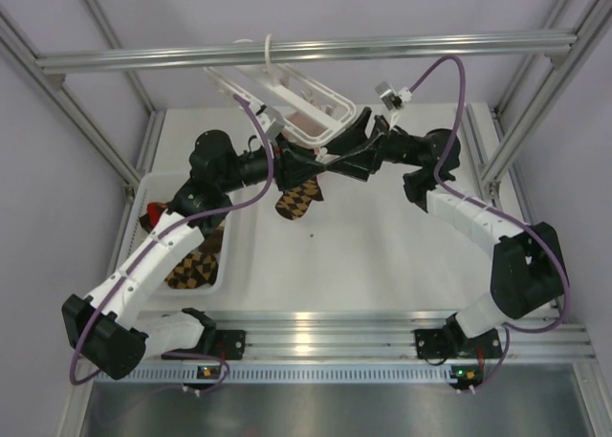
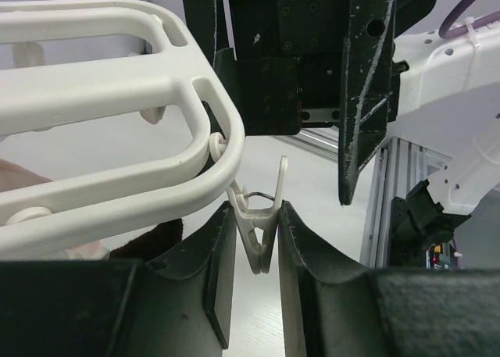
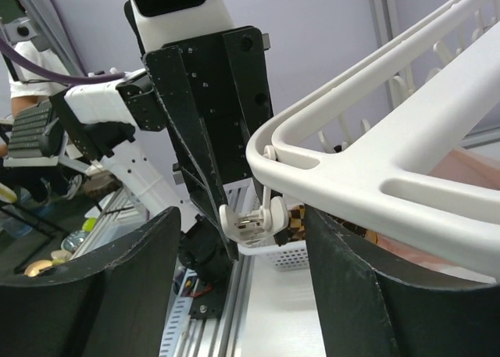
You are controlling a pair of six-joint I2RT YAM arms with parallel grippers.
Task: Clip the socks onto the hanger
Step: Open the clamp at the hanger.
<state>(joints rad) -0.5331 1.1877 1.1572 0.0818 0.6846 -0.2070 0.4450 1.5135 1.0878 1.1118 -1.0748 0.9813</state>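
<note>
The white hanger (image 1: 287, 95) hangs tilted from the top bar. In the left wrist view its rail (image 2: 117, 83) runs upper left. My left gripper (image 2: 258, 216) is shut on a small white clip (image 2: 262, 236) dangling from the rail's end. My right gripper (image 3: 242, 216) is open, with that clip (image 3: 254, 220) between its wide jaws and untouched. An argyle sock (image 1: 298, 198) hangs below the hanger next to my left gripper (image 1: 304, 163); what holds it is hidden. My right gripper (image 1: 346, 157) faces the left one.
A white perforated basket (image 1: 153, 184) at the left holds another argyle sock (image 1: 196, 260) and a red item (image 1: 156, 212). Aluminium frame posts stand at both sides, and a rail runs along the near edge (image 1: 316, 327).
</note>
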